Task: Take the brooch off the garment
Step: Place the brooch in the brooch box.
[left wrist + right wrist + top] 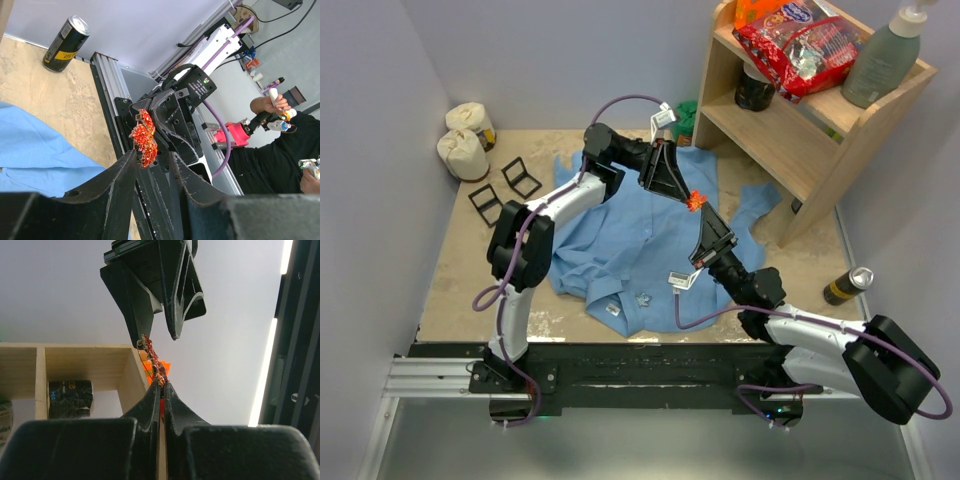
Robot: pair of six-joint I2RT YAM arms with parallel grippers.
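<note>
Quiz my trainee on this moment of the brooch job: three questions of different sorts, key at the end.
1. True or false: the brooch is pinned to the light-blue shirt.
2. Multiple choice: which arm's gripper is shut on the brooch? A. left B. right C. both
3. Short answer: what dark object with a silver top is to the shirt's right, near the foot of the wooden shelf?

Key
1. False: it is held in the air, clear of the shirt.
2. B: the right gripper pinches it. The left gripper is open around it.
3. The can.
</note>
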